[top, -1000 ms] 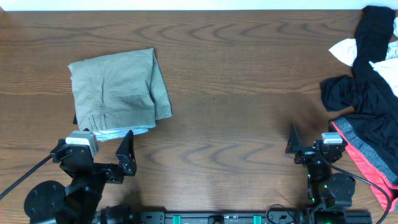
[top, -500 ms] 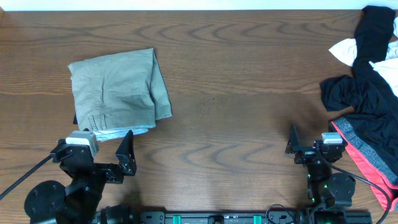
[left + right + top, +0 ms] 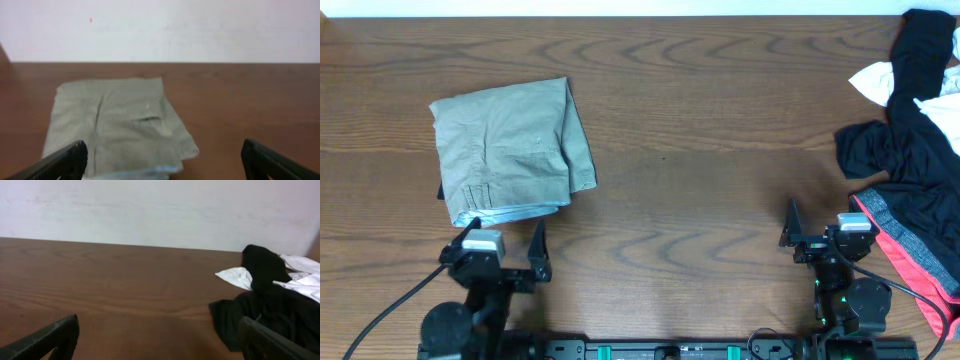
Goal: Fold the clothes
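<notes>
no text — nothing readable

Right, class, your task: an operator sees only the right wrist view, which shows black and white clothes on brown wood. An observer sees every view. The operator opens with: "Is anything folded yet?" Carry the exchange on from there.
Observer: Yes, khaki shorts lie folded, far left.
Operator: Is the left gripper holding them?
Observer: No. The left gripper is open, just short of their near edge.
Operator: Is there anything near me that I miss?
Observer: A pink garment lies just right of the right gripper.
</notes>
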